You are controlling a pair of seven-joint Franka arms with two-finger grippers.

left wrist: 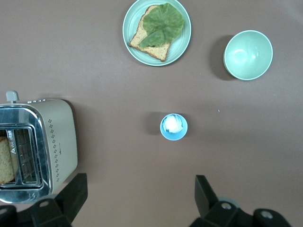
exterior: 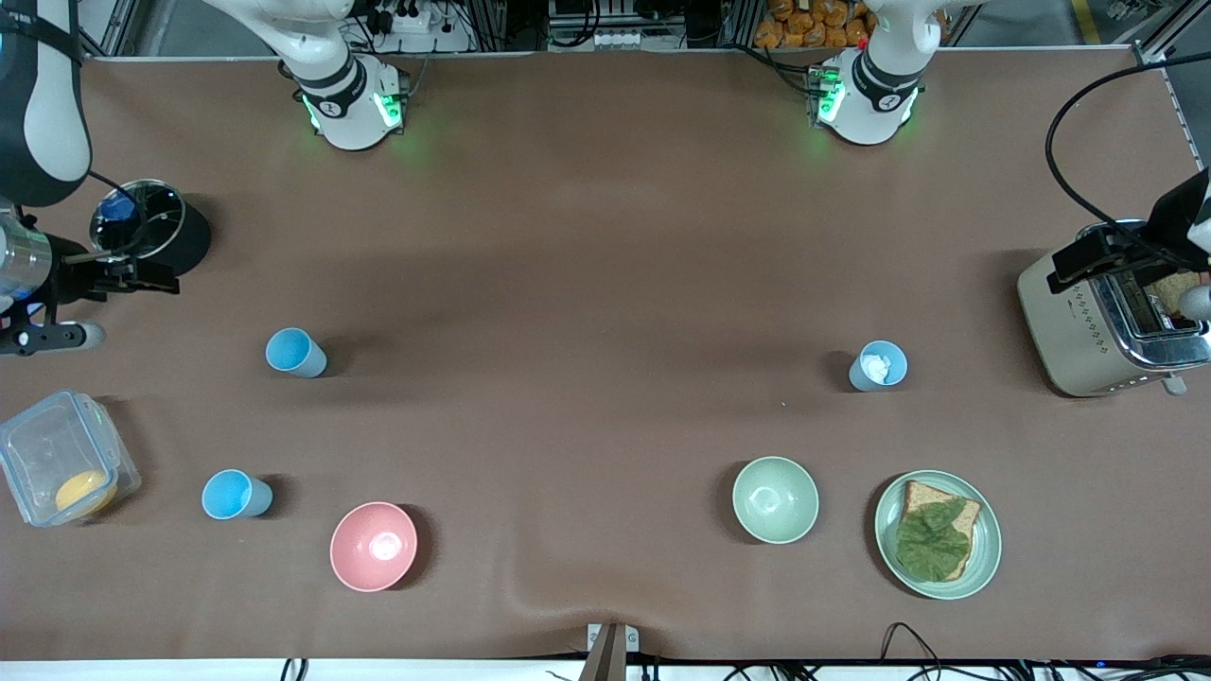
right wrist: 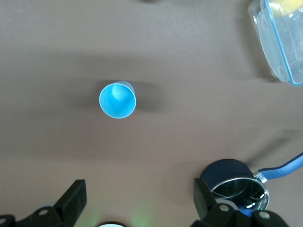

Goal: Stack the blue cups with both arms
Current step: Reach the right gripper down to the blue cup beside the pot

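Three blue cups stand upright on the brown table. One point(exterior: 295, 352) is toward the right arm's end and shows in the right wrist view point(right wrist: 117, 100). A second point(exterior: 236, 495) stands nearer the front camera, beside the pink bowl. The third point(exterior: 878, 366), toward the left arm's end, holds something white and shows in the left wrist view point(left wrist: 173, 126). My right gripper point(exterior: 132, 274) point(right wrist: 139, 198) is open and empty, high over the table near the pot. My left gripper point(exterior: 1102, 253) point(left wrist: 140, 196) is open and empty, high over the toaster's side.
A pink bowl point(exterior: 373, 546), a pale green bowl point(exterior: 775, 498) and a green plate point(exterior: 984, 558) with bread and lettuce sit near the front camera. A toaster point(exterior: 1102, 326) stands at the left arm's end. A black pot point(exterior: 151, 227) and a clear lidded box point(exterior: 61, 468) are at the right arm's end.
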